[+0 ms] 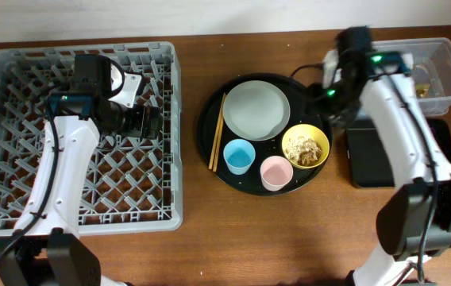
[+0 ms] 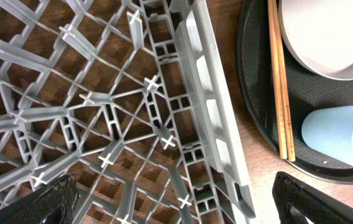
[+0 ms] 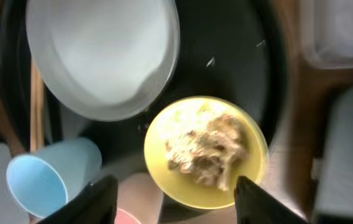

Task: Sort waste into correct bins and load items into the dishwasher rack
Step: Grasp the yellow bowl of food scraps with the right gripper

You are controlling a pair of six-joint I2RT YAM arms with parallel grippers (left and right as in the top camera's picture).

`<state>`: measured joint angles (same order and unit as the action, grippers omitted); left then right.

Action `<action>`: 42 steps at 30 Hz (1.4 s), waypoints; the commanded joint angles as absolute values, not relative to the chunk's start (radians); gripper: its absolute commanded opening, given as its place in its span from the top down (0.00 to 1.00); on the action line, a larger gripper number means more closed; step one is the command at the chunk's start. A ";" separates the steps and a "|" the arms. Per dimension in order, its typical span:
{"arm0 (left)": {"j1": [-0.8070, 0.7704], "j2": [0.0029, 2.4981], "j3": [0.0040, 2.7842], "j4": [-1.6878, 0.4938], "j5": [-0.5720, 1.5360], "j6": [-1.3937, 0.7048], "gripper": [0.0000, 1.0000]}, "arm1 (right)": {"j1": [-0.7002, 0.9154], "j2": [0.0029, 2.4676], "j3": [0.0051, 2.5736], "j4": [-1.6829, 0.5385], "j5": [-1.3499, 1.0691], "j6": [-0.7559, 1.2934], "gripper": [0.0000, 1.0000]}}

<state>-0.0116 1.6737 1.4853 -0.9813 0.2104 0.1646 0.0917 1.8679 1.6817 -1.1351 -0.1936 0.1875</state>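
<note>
The grey dishwasher rack (image 1: 19, 95) fills the left side and holds none of the items. My left gripper (image 1: 150, 121) hangs open and empty over its right part; the left wrist view shows the rack lattice (image 2: 102, 112) below it (image 2: 176, 205). The white plate (image 1: 256, 109), chopsticks (image 1: 217, 131), blue cup (image 1: 239, 156), pink cup (image 1: 276, 172) and yellow bowl (image 1: 325, 137) with beige leftovers (image 1: 305, 148) sit on the round tray. My right gripper (image 1: 325, 97) is open above the bowl (image 3: 254, 155). Golden-brown scraps (image 1: 422, 83) lie in the clear tub (image 1: 448, 56). The napkin is not in view.
The large round black tray (image 1: 233, 179) sits mid-table. The shallow black tray (image 1: 400, 155) lies right of it, below the clear tub. The rack's right wall (image 2: 214, 112) stands close to the round tray's left rim (image 2: 251, 93). Bare wooden table lies along the front.
</note>
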 commanded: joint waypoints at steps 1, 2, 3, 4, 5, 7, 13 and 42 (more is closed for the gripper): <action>-0.008 1.674 1.508 -0.981 0.221 0.171 0.01 | 0.167 1.871 1.560 -1.020 -0.137 0.224 0.43; -0.008 1.674 1.508 -0.981 0.221 0.171 0.01 | 0.199 1.871 1.521 -0.986 -0.084 0.216 0.43; -0.008 1.674 1.508 -0.981 0.221 0.171 0.01 | 0.228 1.871 1.491 -0.968 -0.042 0.214 0.43; -0.008 1.674 1.508 -0.981 0.221 0.171 0.01 | 0.252 1.871 1.472 -0.960 -0.012 0.214 0.43; -0.008 1.674 1.508 -0.981 0.221 0.171 0.01 | 0.273 1.873 1.458 -0.955 0.017 0.214 0.43; -0.008 1.674 1.508 -0.981 0.221 0.171 0.01 | 0.305 1.875 1.435 -0.944 0.059 0.214 0.43; -0.008 1.674 1.508 -0.981 0.221 0.171 0.01 | 0.327 1.956 1.395 -0.908 0.064 0.210 0.60; -0.008 1.674 1.508 -0.981 0.221 0.171 0.01 | -0.137 1.774 1.864 -1.383 -0.212 0.076 0.96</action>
<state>-0.0116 1.6741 1.4853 -0.9813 0.2104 0.1646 -0.0795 1.7943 1.8606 -1.3804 -0.1619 0.1478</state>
